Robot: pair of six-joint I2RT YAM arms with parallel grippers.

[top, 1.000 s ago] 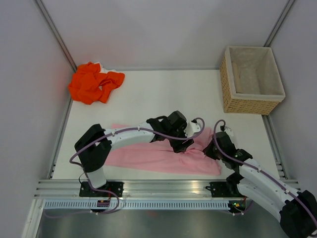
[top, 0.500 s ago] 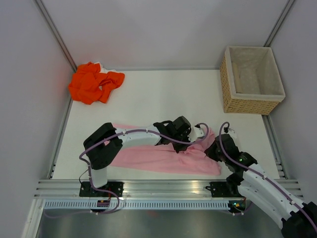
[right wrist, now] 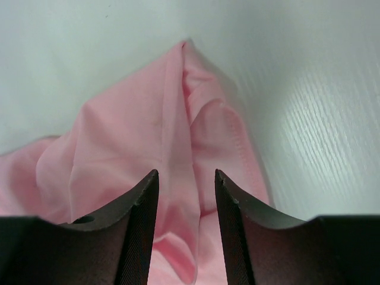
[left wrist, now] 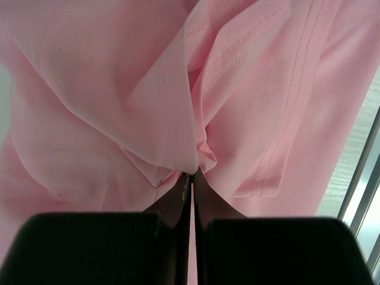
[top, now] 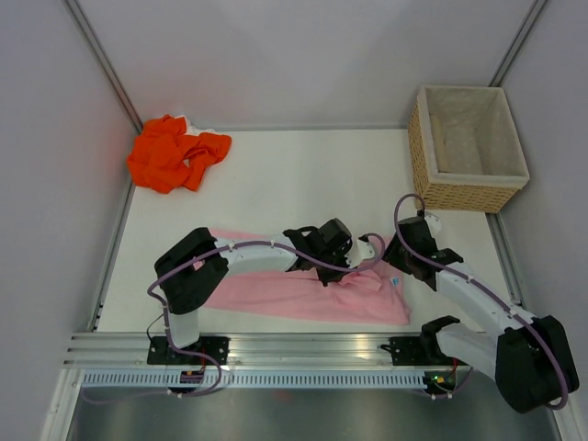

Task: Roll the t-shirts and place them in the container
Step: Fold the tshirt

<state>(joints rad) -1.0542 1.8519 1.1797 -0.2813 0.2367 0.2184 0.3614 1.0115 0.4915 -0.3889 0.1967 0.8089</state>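
The white tabletop (top: 303,175) fills the middle of the overhead view, walled in by pale panels on three sides.

The pink t-shirt (top: 276,289) lies across the lower middle of that view as a long, flattened band. It runs from the lower left toward the lower right, close to the near edge of the tabletop. Its right end is bunched up into folds.

The wicker basket (top: 467,197), lined with pale cloth, stands in the upper right corner of the tabletop, well apart from the pink cloth.

The orange t-shirt (top: 175,152) sits crumpled in a heap in the upper left corner, against the left wall and well apart from everything else.

The left arm (top: 248,250) reaches from the lower left across the pink t-shirt toward the centre. The right arm (top: 469,294) bends up from the lower right corner toward the bunched end.

The left tool (top: 342,271) is down on the gathered folds just right of centre. In the left wrist view its black fingers (left wrist: 178,199) are clenched tight with a pinch of pink fabric caught at the tips, and creases fan upward from that pinch.

The right tool (top: 397,260) sits at the right end of the pink t-shirt, just beside the left one. In the right wrist view it is released: its two dark fingers (right wrist: 139,214) stand apart over a pointed fold of pink cloth, with bare tabletop showing above and to the right.
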